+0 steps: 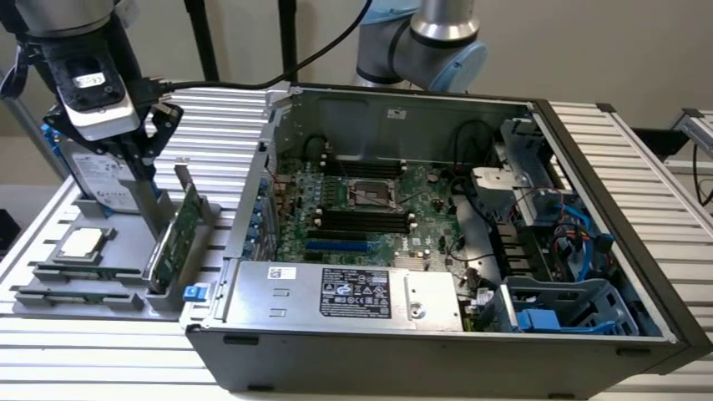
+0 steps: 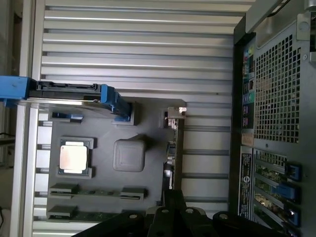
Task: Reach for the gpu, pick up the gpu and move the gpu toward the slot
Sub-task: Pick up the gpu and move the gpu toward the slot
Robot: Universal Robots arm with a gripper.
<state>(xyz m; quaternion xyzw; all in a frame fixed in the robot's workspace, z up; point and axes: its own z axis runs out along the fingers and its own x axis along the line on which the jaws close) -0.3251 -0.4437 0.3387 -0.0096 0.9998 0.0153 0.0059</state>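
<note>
The gpu (image 1: pixel 176 238) is a green card standing on its long edge in a grey parts holder (image 1: pixel 112 296), at the exterior view's left of the open computer case. In the wrist view the gpu (image 2: pixel 172 148) appears edge-on, its silver bracket (image 2: pixel 175 112) at one end. My gripper (image 1: pixel 139 171) hangs over the holder between the hard drive and the gpu, slightly above the card and apart from it. The gripper (image 2: pixel 170 210) lines up roughly with the card's edge. The blue slot (image 1: pixel 340 247) lies on the motherboard inside the case.
A silver hard drive (image 1: pixel 95 180) with blue rails stands in the holder behind the gripper. A processor chip (image 1: pixel 83 244) and memory sticks (image 1: pixel 67 271) lie in the holder. The case wall (image 1: pixel 262 184) rises right beside the gpu. A power supply (image 1: pixel 346 292) fills the case's near side.
</note>
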